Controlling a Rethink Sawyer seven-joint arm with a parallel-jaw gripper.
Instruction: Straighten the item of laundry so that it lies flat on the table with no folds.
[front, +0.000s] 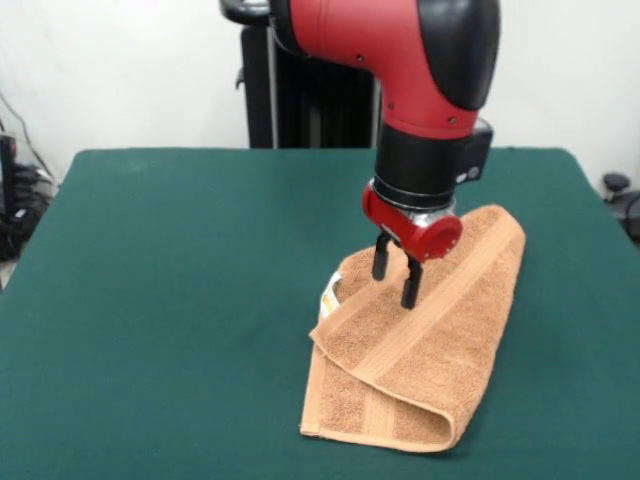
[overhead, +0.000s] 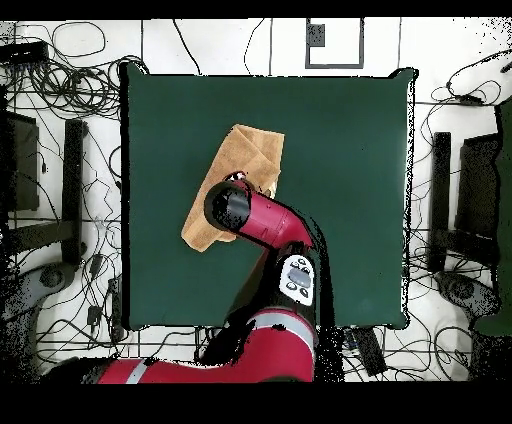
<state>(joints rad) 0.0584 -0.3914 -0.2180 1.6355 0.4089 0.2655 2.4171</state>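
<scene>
Scene: a red and black robot arm (front: 400, 60) reaches down over a towel on a dark green table (front: 170, 300).
Towel position: the towel (front: 420, 340) lies right of centre in the front view, nearer the front edge; from overhead it sits left of the table's middle (overhead: 240, 175), partly hidden by the arm.
Towel state: folded over itself into a long slanted shape, with one layer lapped across another and a rounded fold at its near corner. It is not flat yet.
Gripper: the gripper (front: 396, 278) points down over the towel's upper part, its two black fingers (front: 411, 285) parted almost fully with nothing between them. Whether the tips touch the cloth is unclear.
Doing the step well: likely best to pinch only the top layer near a free edge or corner, then draw it outward and low so the flap unrolls without dragging the layer beneath.
Material: soft orange-tan terry, looped and matte, with a smoother woven band (front: 440, 300) running along its length.
Tag: a small white tag (front: 329, 298) peeks out at the left edge.
Table surface: felt-like, likely grippy against the terry.
</scene>
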